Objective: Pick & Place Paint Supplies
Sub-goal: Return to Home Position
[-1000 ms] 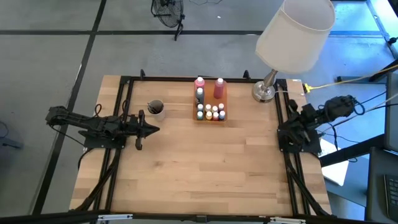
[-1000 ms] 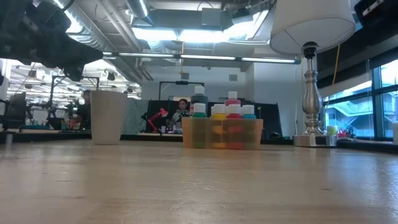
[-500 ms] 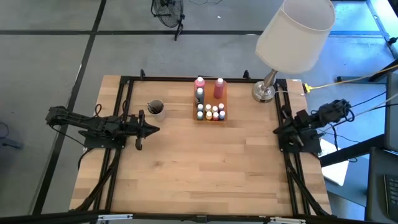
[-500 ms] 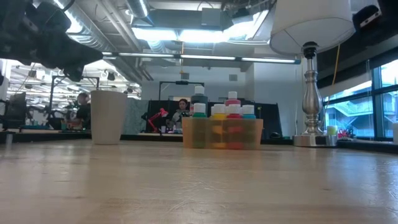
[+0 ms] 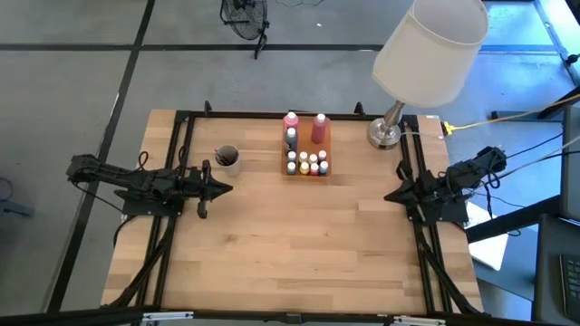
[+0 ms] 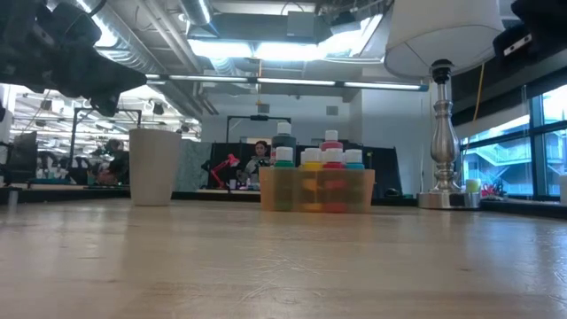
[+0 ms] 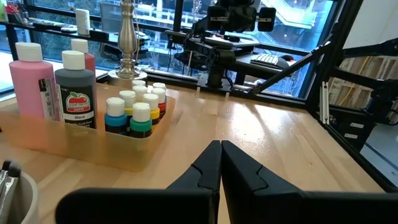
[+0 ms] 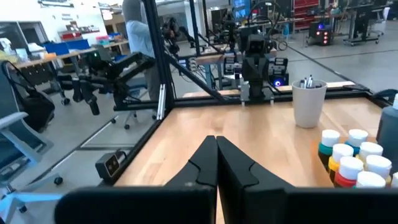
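The paint supplies stand in a translucent orange tray (image 5: 306,145) at the table's far middle: a pink bottle (image 7: 28,81), a black bottle (image 7: 74,90) and several tiny capped bottles (image 7: 137,109). Thin brushes (image 8: 308,83) stick up out of a white cup (image 5: 227,159) left of the tray. My left gripper (image 5: 225,188) hovers shut by the left rail, near the cup, pointing level toward the right. My right gripper (image 5: 391,196) hovers shut by the right rail, pointing level toward the left. Neither holds anything.
A big lamp with a white shade (image 5: 428,50) and a metal base (image 5: 383,136) stands at the far right corner, close to the tray. Black frame rails (image 5: 181,163) run along the table's left, right and far sides. Bare wood (image 5: 299,244) fills the near half.
My right gripper has sunk and swung out from its folded pose at the right rail, so its shut fingers now point over the table toward the left. My left arm, the tray and the cup have kept still.
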